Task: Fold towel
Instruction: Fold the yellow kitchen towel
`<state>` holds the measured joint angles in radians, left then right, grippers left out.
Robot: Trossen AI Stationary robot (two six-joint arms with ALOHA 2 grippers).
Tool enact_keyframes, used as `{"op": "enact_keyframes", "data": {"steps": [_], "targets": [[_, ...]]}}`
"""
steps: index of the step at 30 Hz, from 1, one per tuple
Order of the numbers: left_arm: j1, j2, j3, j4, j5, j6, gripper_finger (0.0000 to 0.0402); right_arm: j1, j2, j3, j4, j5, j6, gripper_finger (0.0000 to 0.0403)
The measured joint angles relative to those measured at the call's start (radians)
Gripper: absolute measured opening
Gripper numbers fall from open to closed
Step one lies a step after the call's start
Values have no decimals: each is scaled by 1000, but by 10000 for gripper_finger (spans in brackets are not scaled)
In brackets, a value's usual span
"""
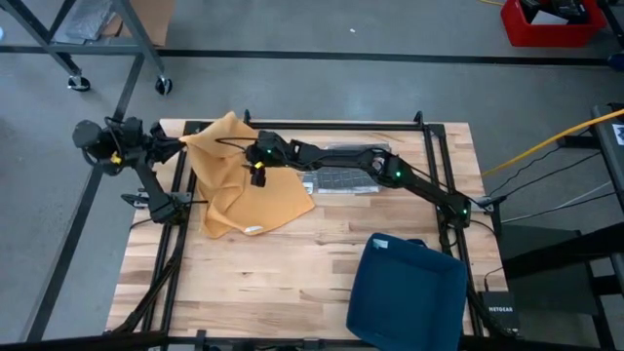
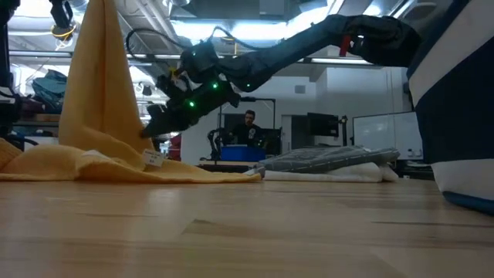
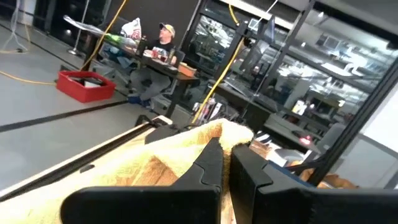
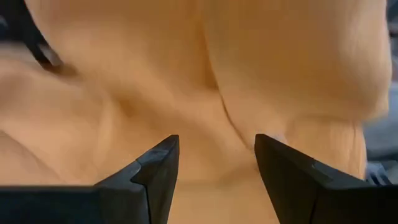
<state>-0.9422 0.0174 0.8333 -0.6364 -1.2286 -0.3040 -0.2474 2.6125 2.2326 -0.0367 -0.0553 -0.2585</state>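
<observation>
while the wooden table (image 1: 322, 263) carries everything, the biggest loose thing on it is a dark blue fabric bin (image 1: 408, 290) at the near right corner, then the orange towel (image 1: 244, 195), which is the thing to be folded, and then a grey folded cloth behind the middle. the towel lies on the left half of the table, one corner hauled up high into a peak, the rest spread flat and rumpled with a small white tag (image 2: 153, 158) showing at its edge in the low view.

the left gripper (image 3: 225, 163) sits at the table's back left corner, fingers pressed together on the raised towel corner; its wrist view shows orange cloth bunched around the two dark fingers. the right arm reaches across from the right side, and the right gripper (image 4: 216, 163) hangs just above the sloping cloth near the towel's middle, fingers (image 4: 158, 163) spread apart with nothing between them.

this looks like the early pick-up step: one corner is secured and lifted, the second hold is not yet made. the next move, as i judge it, calls for the right gripper to drop onto an edge or corner and close on a single layer, so both arms can stretch the towel flat before folding. catching a double fold would spoil the line.
</observation>
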Motion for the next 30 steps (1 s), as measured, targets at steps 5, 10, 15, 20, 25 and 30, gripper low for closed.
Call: {"op": "enact_keyframes", "data": {"steps": [5,10,15,20,25,30], "targets": [[0,0,-31,51,11,-17,0,38,-1,0,195,33,33,214],[0,29,-68,54,27,-39,0,77,-1,2,313,45,100,214],[0,84,-74,67,20,-60,0,126,-1,2,326,90,98,214],[1,160,-74,148,13,-27,0,168,-1,2,356,217,97,214],[1,236,-74,241,-7,22,0,185,-1,2,389,291,97,214],[1,296,-74,288,-10,24,0,189,-1,2,399,356,101,214]]}}
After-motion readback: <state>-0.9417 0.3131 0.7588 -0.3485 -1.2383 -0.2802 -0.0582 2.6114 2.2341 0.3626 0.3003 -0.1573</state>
